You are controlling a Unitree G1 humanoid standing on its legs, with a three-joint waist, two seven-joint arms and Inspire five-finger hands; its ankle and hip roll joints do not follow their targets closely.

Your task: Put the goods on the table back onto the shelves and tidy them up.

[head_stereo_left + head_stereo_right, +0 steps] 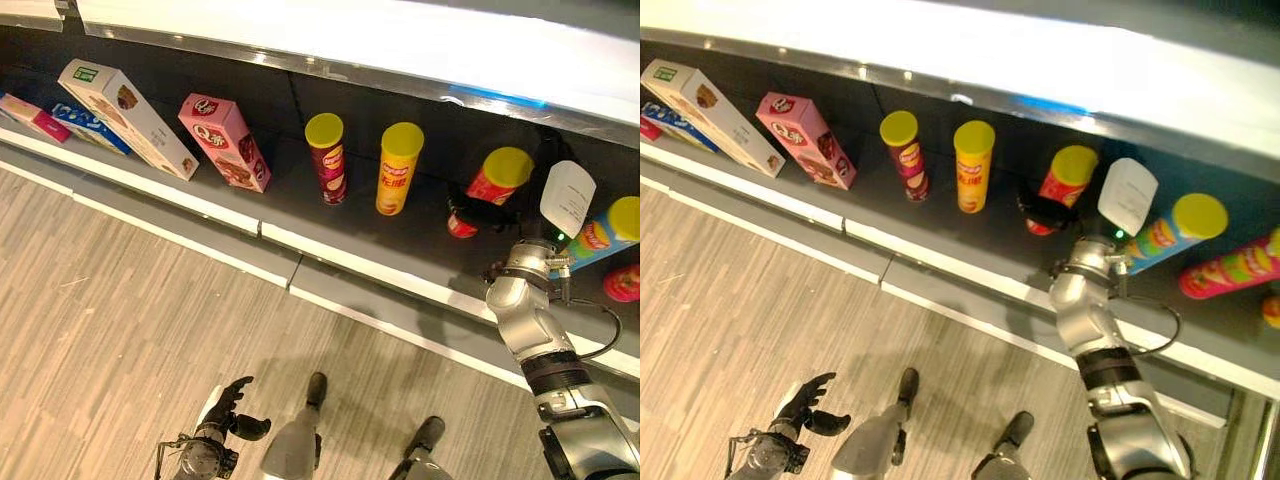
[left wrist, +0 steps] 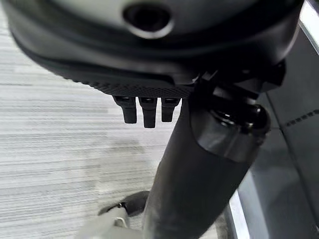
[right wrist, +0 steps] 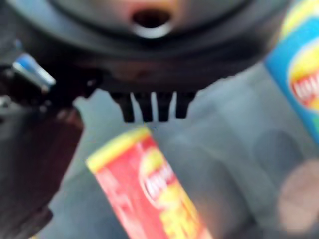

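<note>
Right arm: we have it stretched up and forward, wrist bent.
Right hand: dark; its fingers stand spread.
Left arm: we hang it low at our side.
Left hand: fingers loosely spread, holding nothing.

We are in a shop: a long dark shelf carries snack boxes and crisp tubes.

Silver-grey jointed arms, dark hands, ribbed black fingers, white wrist tag
</note>
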